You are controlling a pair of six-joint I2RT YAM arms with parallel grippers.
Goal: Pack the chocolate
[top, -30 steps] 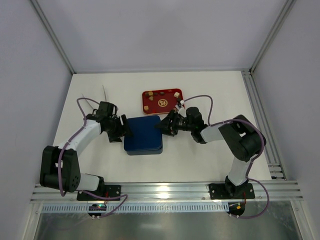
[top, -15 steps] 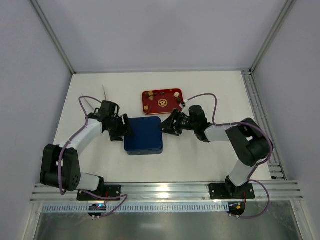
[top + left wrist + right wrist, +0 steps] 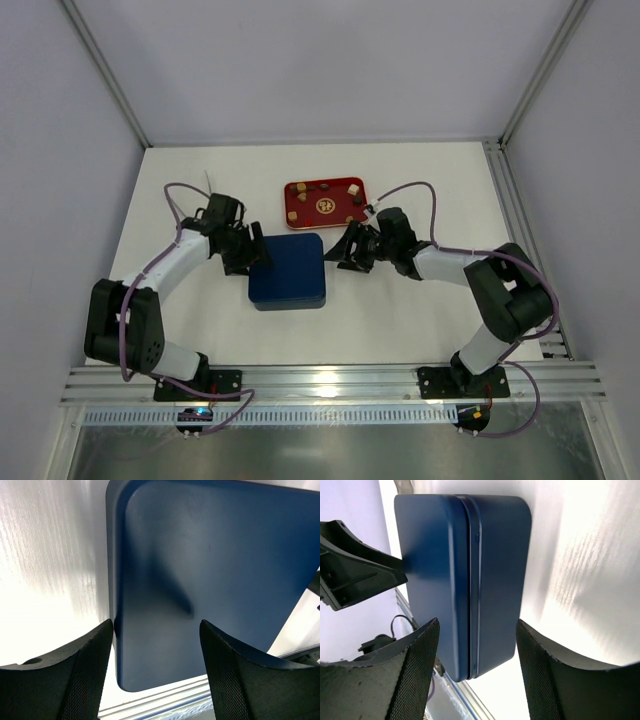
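Note:
Several small chocolate pieces (image 3: 326, 186), brown and tan, lie in a red tray (image 3: 323, 214) behind the navy-blue box (image 3: 287, 270). The box has its lid on; the seam between lid and base (image 3: 469, 580) shows in the right wrist view. My left gripper (image 3: 252, 258) is open at the box's left edge, its fingers straddling that edge. My right gripper (image 3: 336, 252) is open just off the box's right side, with a gap between the fingertips (image 3: 422, 650) and the box wall. Neither holds anything.
White table surface (image 3: 420, 180) surrounds the box and tray. An aluminium rail (image 3: 330, 380) runs along the near edge by the arm bases. Frame posts and grey walls close in the left, right and back.
The right gripper has drawn back to the right, off the box's edge, and opened a little wider. The left gripper shifted slightly up along the box's left edge. The lid now sits flush.

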